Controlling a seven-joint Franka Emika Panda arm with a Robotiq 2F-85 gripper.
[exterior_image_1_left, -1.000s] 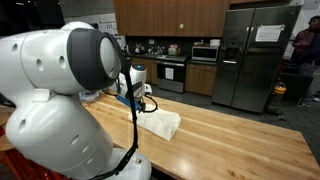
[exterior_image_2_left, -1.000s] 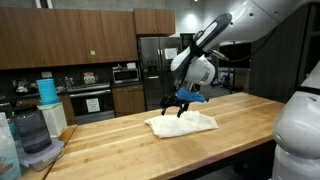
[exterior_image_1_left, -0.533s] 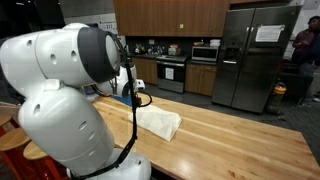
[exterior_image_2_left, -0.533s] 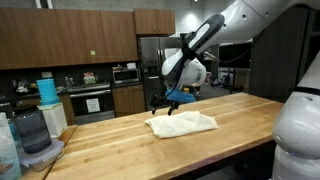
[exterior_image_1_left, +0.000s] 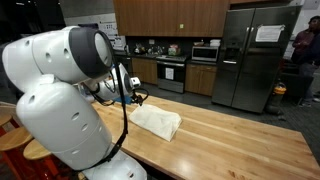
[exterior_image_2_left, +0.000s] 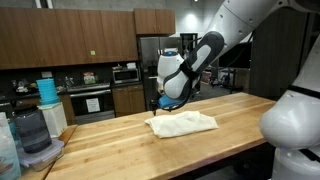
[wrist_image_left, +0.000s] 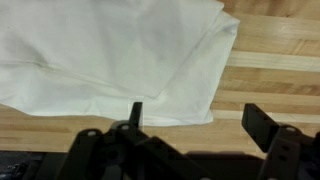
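The pincer (wrist_image_left: 200, 122) stands wide open with nothing between its jaws, hovering low over one edge of a folded white cloth (wrist_image_left: 120, 50). In the wrist view, one finger is over the cloth's edge and the other is over bare wood. The cloth (exterior_image_2_left: 182, 123) lies flat on the wooden desk (exterior_image_2_left: 110, 142). Behind it are a refrigerator (exterior_image_1_left: 250, 60) and a microwave (exterior_image_1_left: 205, 54).

Soft white cloth (wrist_image_left: 120, 55) lies on smooth, satin wooden counter (wrist_image_left: 275, 70).
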